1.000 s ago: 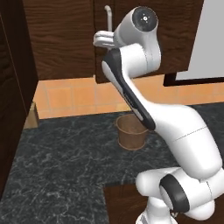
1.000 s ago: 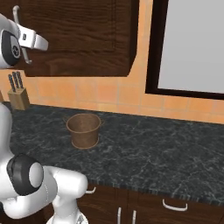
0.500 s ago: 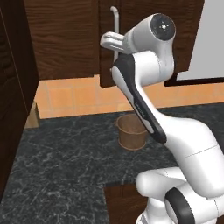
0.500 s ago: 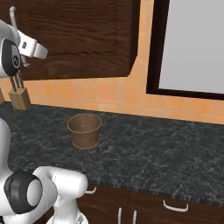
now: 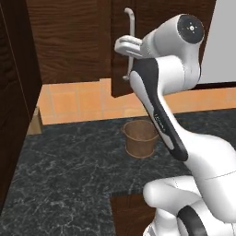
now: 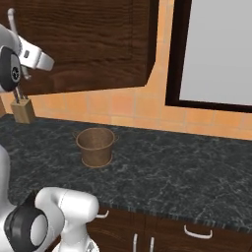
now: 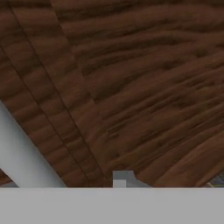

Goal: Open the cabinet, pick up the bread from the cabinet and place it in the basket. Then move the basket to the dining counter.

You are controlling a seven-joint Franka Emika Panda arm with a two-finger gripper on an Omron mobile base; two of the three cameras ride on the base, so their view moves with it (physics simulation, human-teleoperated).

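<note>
Hanging above the table, the cabinet (image 5: 78,41) has its door swung slightly out — the gripper (image 5: 125,46) sits at the silver handle (image 5: 131,41), though whether it grips the bar cannot be told. Below stands the basket (image 5: 140,137) on the black table (image 5: 69,170), well apart.

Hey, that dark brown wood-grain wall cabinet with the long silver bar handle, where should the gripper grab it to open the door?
Probably the long vertical silver bar handle on the dark brown wood-grain wall cabinet, around its middle. It stands off the door face, so the fingers can straddle it, one on each side, coming straight in from the front. The gripper is already beside it; its closure is unclear.
</note>
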